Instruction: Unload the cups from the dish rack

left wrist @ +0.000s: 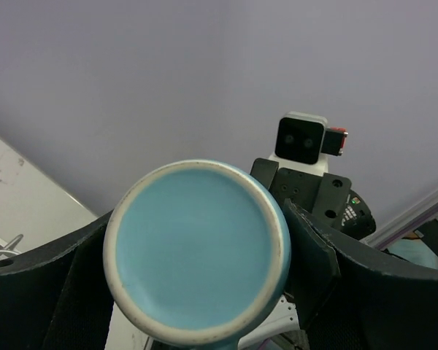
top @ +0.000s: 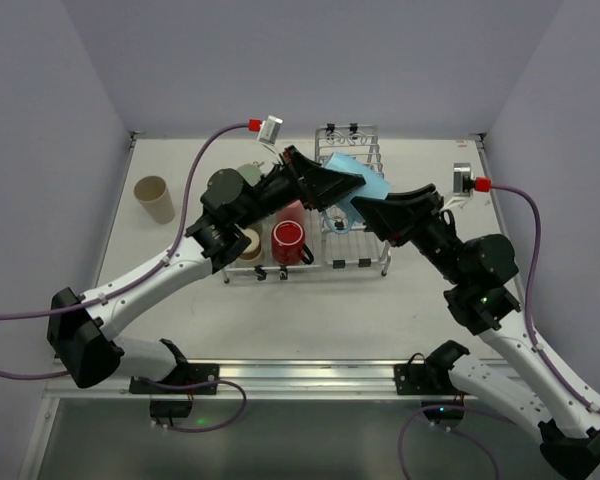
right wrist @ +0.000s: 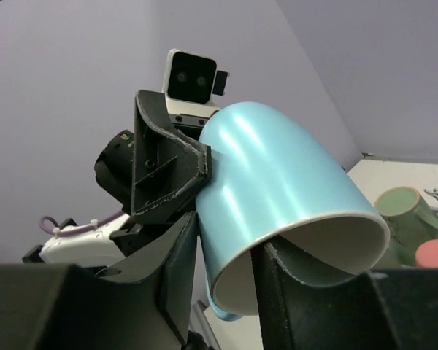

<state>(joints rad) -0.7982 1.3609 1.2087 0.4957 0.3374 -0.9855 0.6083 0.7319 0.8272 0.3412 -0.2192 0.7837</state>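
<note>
**Light blue cup held by both grippers above the rack**

You have the light blue cup (top: pixel 365 183) lifted over the dish rack (top: pixel 370 140), with both tools on it. Your left gripper (top: pixel 332 183) clamps the cup's body from the sides. In its own wrist view the cup's base fills the space between the fingers (left wrist: pixel 51 299) and blocks nearly everything beyond.

Your right gripper (top: pixel 372 210) is closed on the cup's wall at the mouth. One finger (right wrist: pixel 177 251) is outside the rim and the other is inside it.

From above, the two arms cross over the rack and cover most of its middle, so you cannot count what it holds. A red cup (top: pixel 289 240) and a beige cup (top: pixel 248 243) sit in the low section near the front edge. A pink cup (top: pixel 292 212) shows partly behind the red one. A green mug (right wrist: pixel 405 211) is cut off near the right edge of the right wrist view. A tan cup (top: pixel 155 198) stands on the table (top: pixel 310 310), well apart to the left.
</note>
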